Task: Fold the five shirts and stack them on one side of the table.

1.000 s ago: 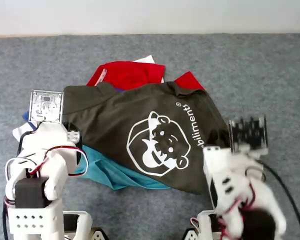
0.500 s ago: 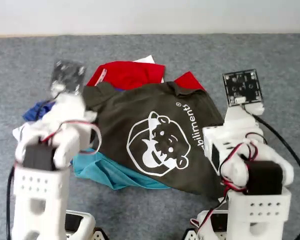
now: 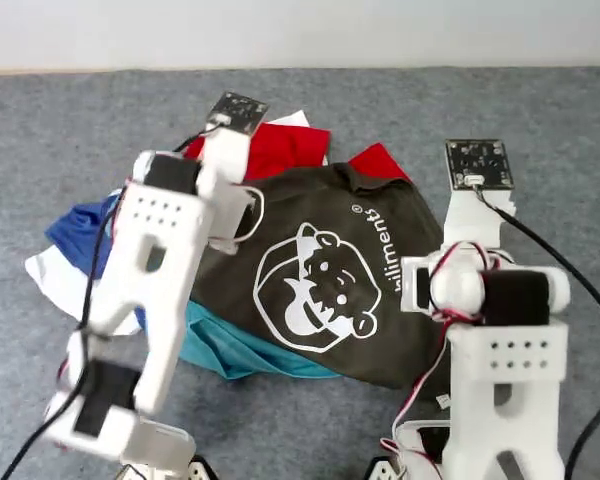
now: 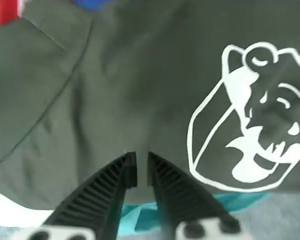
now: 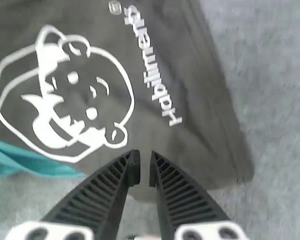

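Shirts (image 3: 310, 280) heaped on grey, seemingly carpeted table (image 3: 540, 110); pale wall (image 3: 300, 30) behind.

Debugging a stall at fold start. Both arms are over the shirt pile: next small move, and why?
Likely open both grippers before lowering them. The left gripper and right gripper hang above the dark shirt with jaws all but shut and nothing in them, so they can't pinch cloth. That shirt lies on top, over the teal shirt and red shirt.
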Motion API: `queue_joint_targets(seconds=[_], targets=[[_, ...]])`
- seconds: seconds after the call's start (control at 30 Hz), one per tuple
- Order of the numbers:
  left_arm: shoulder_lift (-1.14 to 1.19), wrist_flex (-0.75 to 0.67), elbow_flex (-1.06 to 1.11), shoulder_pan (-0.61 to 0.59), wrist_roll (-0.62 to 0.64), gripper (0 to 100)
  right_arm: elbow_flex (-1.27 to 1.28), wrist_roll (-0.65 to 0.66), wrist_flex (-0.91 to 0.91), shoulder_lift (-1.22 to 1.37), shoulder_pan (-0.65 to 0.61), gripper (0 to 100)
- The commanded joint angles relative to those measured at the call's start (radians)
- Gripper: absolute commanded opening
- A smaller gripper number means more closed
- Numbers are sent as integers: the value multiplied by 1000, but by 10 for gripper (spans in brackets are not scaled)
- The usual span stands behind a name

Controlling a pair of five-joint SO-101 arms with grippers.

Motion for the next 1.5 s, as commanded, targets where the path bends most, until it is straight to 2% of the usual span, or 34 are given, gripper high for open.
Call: queue_joint_targets(seconds=[0.0,0.1,0.27,0.37,0.6,0.73,0.9,1.0,1.13,1.2,1.33,1.47], targets=[[83,101,-168,3,0,92,-51,-11,38,50,1,57],[98,101,-180,6,-66,125,-51,14,61,84,1,58],[100,101,-156,55,-87,276,-51,219,62,84,24,58],[117,100,-113,71,-91,352,-51,288,74,81,82,87],[278,98,-110,-6,-186,366,-48,295,76,79,259,294],[350,77,-145,-52,-218,366,-48,301,76,79,312,303],[502,5,-148,-95,-215,364,-48,301,76,79,311,303],[631,-23,-150,-109,-215,318,-48,301,76,79,314,303],[704,-29,-188,-121,-219,104,-48,301,76,79,315,303],[703,-6,-223,-130,-219,32,-48,301,76,79,315,303],[703,52,-286,-206,-219,8,-48,299,76,79,315,303],[703,71,-344,-345,-219,8,-49,299,74,79,315,303]])
